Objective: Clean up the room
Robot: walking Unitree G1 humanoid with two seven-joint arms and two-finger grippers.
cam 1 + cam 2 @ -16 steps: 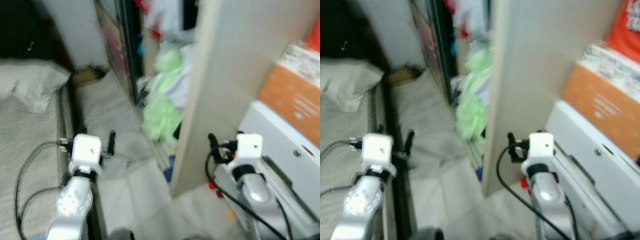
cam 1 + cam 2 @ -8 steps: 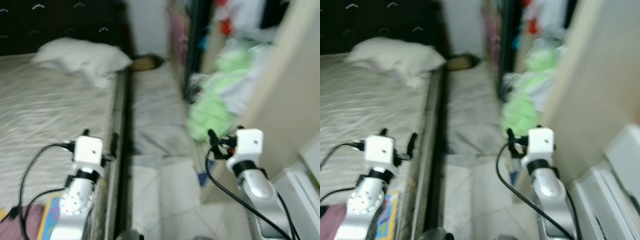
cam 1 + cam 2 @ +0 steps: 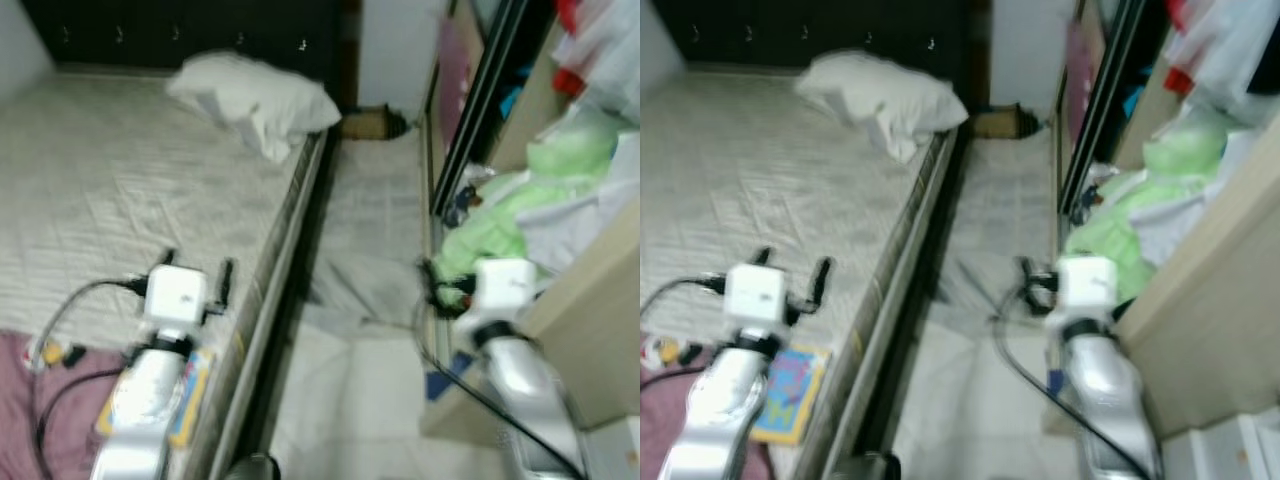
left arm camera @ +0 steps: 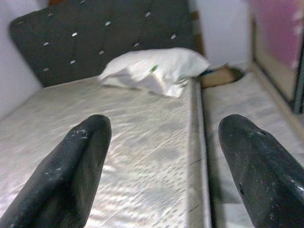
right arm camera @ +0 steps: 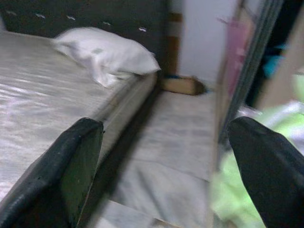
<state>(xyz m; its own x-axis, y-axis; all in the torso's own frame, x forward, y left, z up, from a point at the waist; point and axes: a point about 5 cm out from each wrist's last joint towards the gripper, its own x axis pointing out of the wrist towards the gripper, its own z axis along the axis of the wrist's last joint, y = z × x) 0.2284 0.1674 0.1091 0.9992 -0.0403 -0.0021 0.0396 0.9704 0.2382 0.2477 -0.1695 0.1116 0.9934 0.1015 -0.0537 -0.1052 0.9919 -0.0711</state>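
Observation:
A bed point(image 3: 110, 200) with a pale quilted mattress takes up the left side, with a white pillow point(image 3: 255, 100) near its dark headboard. A colourful book point(image 3: 790, 390) and a pink cloth point(image 3: 20, 400) lie on the near end of the bed. Green and white clothes point(image 3: 520, 215) spill out of the wardrobe on the right. My left gripper point(image 3: 198, 268) hangs open over the bed's edge, holding nothing. My right gripper point(image 5: 166, 161) is open and empty above the floor strip between bed and wardrobe.
A narrow floor strip point(image 3: 375, 210) with a pale sheet on it runs between the bed and the wardrobe's dark sliding door point(image 3: 470, 110). A brown box point(image 3: 365, 122) sits at its far end. A beige wardrobe panel point(image 3: 1220, 300) stands close on my right.
The whole view has swung left: the bed and pillow now fill the left side, and the orange box and all but a corner of the white cabinet have left the view. Both arms keep their pose.

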